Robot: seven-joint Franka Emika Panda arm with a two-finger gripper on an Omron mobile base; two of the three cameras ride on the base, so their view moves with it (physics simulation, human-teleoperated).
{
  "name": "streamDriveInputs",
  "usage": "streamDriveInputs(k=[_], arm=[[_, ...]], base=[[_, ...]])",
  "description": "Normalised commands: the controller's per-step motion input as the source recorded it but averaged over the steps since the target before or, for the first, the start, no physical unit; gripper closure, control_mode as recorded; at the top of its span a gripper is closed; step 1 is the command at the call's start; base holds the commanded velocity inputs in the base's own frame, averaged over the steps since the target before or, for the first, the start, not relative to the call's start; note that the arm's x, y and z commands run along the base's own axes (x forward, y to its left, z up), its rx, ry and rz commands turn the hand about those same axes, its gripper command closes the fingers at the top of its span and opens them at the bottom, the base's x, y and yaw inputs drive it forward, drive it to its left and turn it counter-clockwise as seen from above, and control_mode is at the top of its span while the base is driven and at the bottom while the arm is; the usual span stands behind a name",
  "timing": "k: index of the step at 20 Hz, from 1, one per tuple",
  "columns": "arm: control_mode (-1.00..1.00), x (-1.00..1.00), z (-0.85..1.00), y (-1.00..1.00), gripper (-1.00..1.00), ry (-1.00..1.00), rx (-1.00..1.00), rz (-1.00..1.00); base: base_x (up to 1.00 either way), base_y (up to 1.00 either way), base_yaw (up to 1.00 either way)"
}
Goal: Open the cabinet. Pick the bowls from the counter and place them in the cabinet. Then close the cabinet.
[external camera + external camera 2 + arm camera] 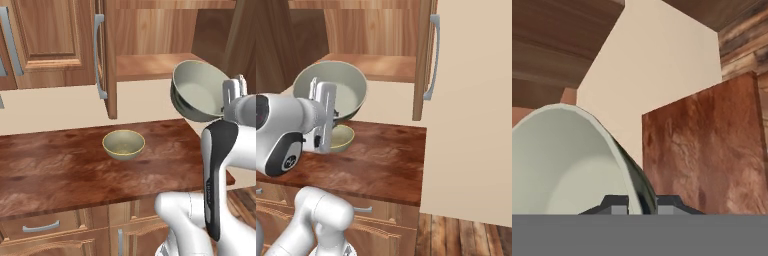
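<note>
My gripper (223, 104) is shut on the rim of the grey-green bowl (197, 90), which hangs tilted in the air with its pale inside facing out. In the hand view the rim (639, 192) runs between my two fingertips. The bowl (338, 90) is just in front of and slightly below the wooden shelf (376, 65) of the open cabinet (155, 65). One door (110, 60) stands edge-on, swung out over the counter (60, 165). The beige-olive bowl (123, 145) sits upright on the counter, below and left of the held bowl.
Another wall cabinet door (45, 40) with a grey handle is shut at the left. The cabinet's right door (423, 60) juts out over the counter's right end (416, 165). Drawers (42, 227) run under the counter. Beige wall (471, 125) lies to the right.
</note>
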Motion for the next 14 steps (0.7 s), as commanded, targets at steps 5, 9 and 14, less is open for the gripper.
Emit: streamDriveInputs(k=[5, 9, 14], arm=[[-1.00, 0.04, 0.15, 0.01, 1.00, -0.04, 0.00, -0.05], [-1.00, 0.34, 0.00, -0.10, 1.00, 0.02, 0.01, -0.04], [-1.00, 0.39, 0.00, -0.17, 1.00, 0.02, 0.00, 0.00]], base=[[0.00, 0.00, 0.00], [0.00, 0.00, 0.00], [0.00, 0.00, 0.00]])
